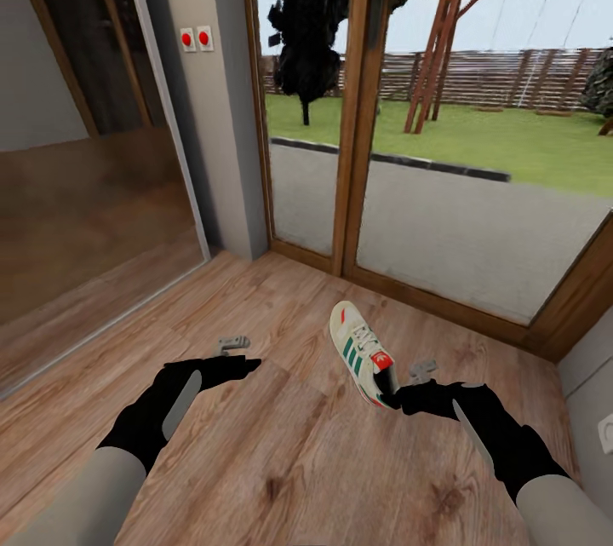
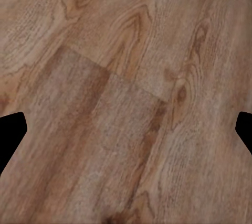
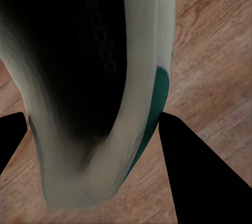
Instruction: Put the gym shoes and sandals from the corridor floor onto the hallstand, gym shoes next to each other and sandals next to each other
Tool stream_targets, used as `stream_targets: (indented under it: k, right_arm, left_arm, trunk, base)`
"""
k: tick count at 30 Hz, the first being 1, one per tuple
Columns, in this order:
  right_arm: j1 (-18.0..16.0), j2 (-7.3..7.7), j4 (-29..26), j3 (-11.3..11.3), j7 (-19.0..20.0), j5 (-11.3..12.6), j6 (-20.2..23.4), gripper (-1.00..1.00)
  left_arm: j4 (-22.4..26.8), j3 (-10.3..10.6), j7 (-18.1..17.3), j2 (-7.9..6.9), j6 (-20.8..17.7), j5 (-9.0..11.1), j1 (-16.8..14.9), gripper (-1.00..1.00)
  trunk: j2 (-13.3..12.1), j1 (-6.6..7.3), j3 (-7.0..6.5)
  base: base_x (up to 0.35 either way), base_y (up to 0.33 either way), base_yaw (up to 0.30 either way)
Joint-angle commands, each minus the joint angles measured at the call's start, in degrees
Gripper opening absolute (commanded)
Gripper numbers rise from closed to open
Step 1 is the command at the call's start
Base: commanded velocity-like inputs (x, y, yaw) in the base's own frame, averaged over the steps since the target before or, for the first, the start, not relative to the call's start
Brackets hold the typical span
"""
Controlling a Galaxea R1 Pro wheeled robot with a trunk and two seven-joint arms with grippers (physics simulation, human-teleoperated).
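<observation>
Gym shoe (image 1: 364, 353) seemingly clamped at heel by right fingers (image 3: 194, 171).

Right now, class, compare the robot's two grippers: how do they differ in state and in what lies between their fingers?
The right gripper is closed on the heel end of the gym shoe; the left gripper holds nothing. The right wrist view looks into the shoe's dark opening; the left gripper's fingers stand wide apart over bare wooden floor. Both are black and hang low above the floor.
</observation>
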State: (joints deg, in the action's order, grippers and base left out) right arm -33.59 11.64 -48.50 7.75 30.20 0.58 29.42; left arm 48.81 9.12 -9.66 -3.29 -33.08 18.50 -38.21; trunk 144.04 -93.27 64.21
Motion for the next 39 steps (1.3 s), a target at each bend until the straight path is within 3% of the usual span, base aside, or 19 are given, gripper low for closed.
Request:
stream_targets:
  k: [1,7,19,39]
  right_arm:
    - [-0.04,0.05,-0.07,0.13,-0.05,0.12,0.38,-1.00]
    - [-0.03,0.05,0.00,0.16,-0.05,0.12,0.38,-1.00]
    - [0.00,0.05,0.17,0.16,-0.05,0.12,0.38,-1.00]
    - [-0.02,0.05,0.07,0.22,-0.04,0.07,0.38,-1.00]
  left_arm:
    - [0.06,0.11,-0.01,-0.05,-0.24,0.13,-0.03,1.00]
    - [0.07,0.11,-0.01,-0.05,-0.24,0.13,-0.03,1.00]
    - [0.06,0.11,-0.01,-0.05,-0.24,0.15,-0.03,1.00]
    - [0.06,0.11,-0.01,-0.05,-0.24,0.25,-0.03,1.00]
  trunk:
    - [0.02,0.01,-0.04]
    - [0.02,0.01,-0.61]
    - [-0.14,0.32,-4.39]
    - [-0.14,0.32,-5.52]
  base:
    - [0.000,0.000,0.000]
    - [0.000,0.000,0.000]
    - [0.000,0.000,0.000]
    - [0.041,0.022,0.042]
